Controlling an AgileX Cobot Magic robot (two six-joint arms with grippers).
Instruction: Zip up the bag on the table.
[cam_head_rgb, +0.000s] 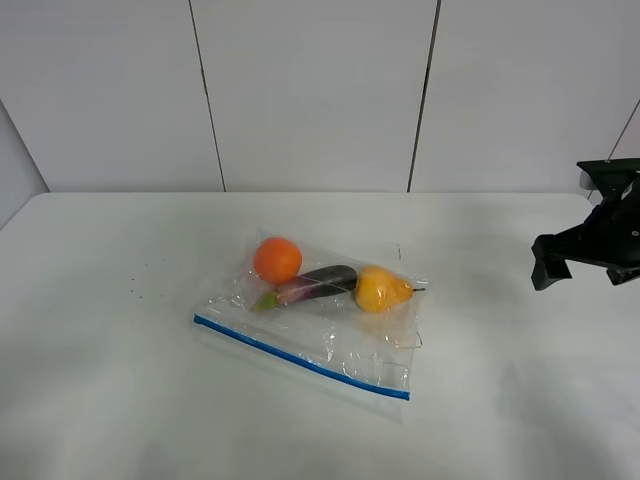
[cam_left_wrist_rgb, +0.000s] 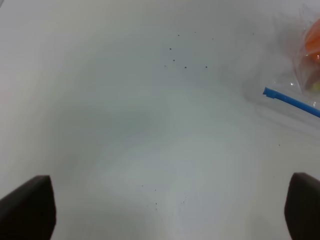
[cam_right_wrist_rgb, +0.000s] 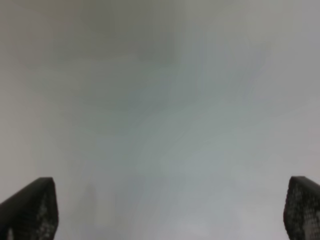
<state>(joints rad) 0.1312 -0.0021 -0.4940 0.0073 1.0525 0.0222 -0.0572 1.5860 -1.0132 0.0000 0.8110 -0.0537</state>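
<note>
The bag (cam_head_rgb: 312, 318) is laid flat near the middle of the surface (cam_head_rgb: 120, 400). It is made of clear, crinkled plastic, roughly rectangular, and its film is marked by glossy folds and creases. A blue zipper strip (cam_head_rgb: 300, 357) is run straight along the edge nearest the camera, slanted from upper left to lower right in the high view. Whether the strip is sealed cannot be told.

Three items are seen through the film along the far edge: a round orange (cam_head_rgb: 277, 260), a dark purple elongated eggplant (cam_head_rgb: 318, 283) with a green stem end, and a yellow pear (cam_head_rgb: 381, 289). The eggplant is set between the other two and appears to touch both.

The surface is plain, white and matte. A few dark specks (cam_left_wrist_rgb: 180, 57) are scattered on it near the bag corner.

The left tool (cam_left_wrist_rgb: 170, 210) is held spread wide over bare surface, with one end of the strip and a corner of the bag in view; nothing is gripped. The right tool (cam_right_wrist_rgb: 170, 210) is likewise spread wide and empty, well apart from the bag at the right side.
</note>
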